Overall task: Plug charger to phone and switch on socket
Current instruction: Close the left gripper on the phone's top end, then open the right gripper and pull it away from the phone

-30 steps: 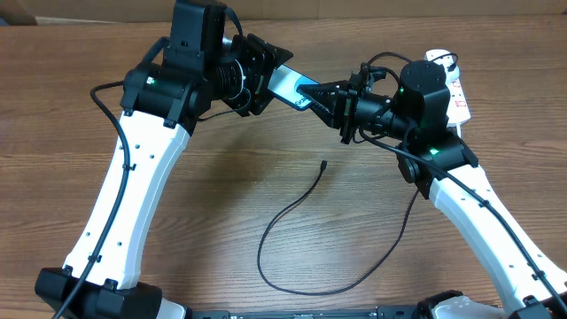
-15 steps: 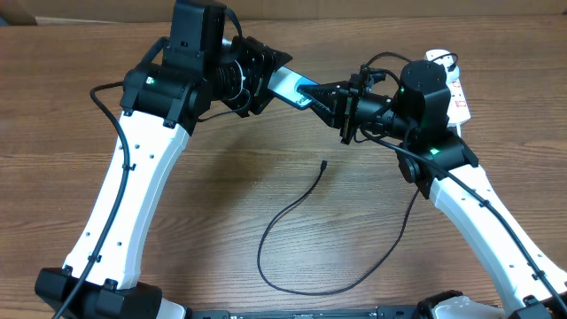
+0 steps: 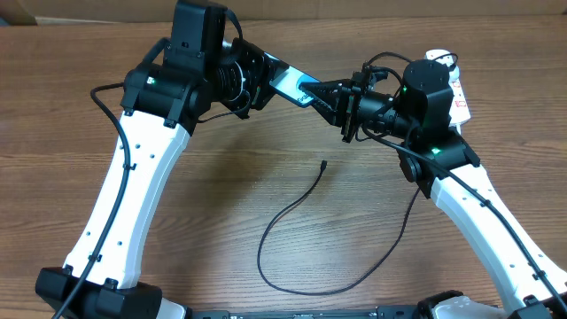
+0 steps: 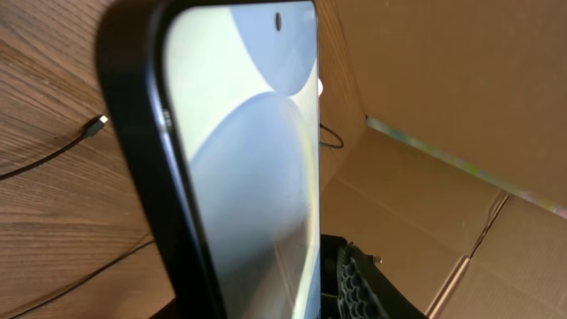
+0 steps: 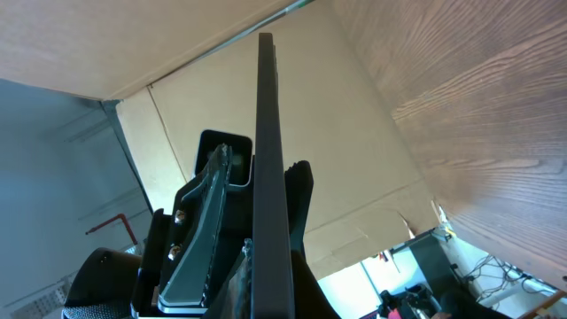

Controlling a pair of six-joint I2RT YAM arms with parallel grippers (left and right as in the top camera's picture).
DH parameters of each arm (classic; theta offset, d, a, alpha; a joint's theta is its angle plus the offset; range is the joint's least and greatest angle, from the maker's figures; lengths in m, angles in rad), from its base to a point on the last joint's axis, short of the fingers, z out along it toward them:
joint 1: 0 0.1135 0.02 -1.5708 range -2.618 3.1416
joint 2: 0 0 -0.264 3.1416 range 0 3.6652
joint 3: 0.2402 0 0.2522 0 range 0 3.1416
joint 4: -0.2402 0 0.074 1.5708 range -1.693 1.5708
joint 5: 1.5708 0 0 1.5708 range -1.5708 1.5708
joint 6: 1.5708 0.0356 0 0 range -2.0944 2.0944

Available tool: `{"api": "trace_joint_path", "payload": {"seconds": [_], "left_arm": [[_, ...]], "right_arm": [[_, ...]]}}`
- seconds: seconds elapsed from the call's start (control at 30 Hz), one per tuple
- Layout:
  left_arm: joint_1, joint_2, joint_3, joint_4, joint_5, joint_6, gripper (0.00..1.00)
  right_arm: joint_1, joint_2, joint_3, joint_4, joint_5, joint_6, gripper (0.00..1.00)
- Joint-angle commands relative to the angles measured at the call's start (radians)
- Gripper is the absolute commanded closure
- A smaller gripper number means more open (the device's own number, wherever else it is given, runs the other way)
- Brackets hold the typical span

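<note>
Brown wood-grain table (image 3: 53,115), cardboard wall behind. Raised between 2 arms: slim black-edged smartphone with pale blue screen (image 3: 286,83). Fingers of right gripper (image 3: 308,89) clamped on one end. Opposite end sits inside left gripper (image 3: 266,74); grip cannot be told. Loose on table: thin black charger cable (image 3: 292,206), small tip (image 3: 324,164) well apart from smartphone. Behind right arm: white power strip (image 3: 458,99).

Phone (image 3: 288,84) black-edged, pale blue screen; charger (image 3: 315,183) black; socket (image 3: 456,93) white, red markings; table (image 3: 221,177) brown woodgrain
</note>
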Motion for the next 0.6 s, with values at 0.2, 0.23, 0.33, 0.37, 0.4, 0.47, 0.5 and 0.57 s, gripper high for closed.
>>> {"api": "trace_joint_path", "payload": {"seconds": [0.2,0.23,0.33,0.37,0.4,0.47,0.5,0.57], "left_arm": [[0.006,0.005,0.0,0.013,-0.017,0.0,0.93],[0.006,0.005,0.0,0.013,-0.016,0.0,0.95],[0.006,0.005,0.0,0.013,-0.017,0.0,0.96],[0.006,0.005,0.0,0.013,-0.017,0.0,0.96],[0.006,0.005,0.0,0.013,-0.017,0.0,0.96],[0.006,0.005,0.0,0.013,-0.023,0.001,0.96],[0.006,0.005,0.0,0.013,-0.031,0.001,0.96],[0.006,0.005,0.0,0.013,-0.048,0.002,0.96]], "right_arm": [[0.005,-0.006,0.021,0.005,-0.064,0.0,0.95],[0.005,-0.006,0.021,0.005,-0.064,0.0,0.94],[0.006,-0.006,0.021,0.005,-0.064,0.0,0.85],[0.006,-0.006,0.021,0.005,-0.065,0.0,0.8],[0.006,-0.006,0.021,0.005,-0.071,0.0,0.74],[0.006,-0.006,0.021,0.005,-0.084,-0.001,0.56],[0.006,-0.006,0.021,0.005,-0.087,-0.001,0.45],[0.007,-0.006,0.021,0.005,-0.089,-0.014,0.21]]}}
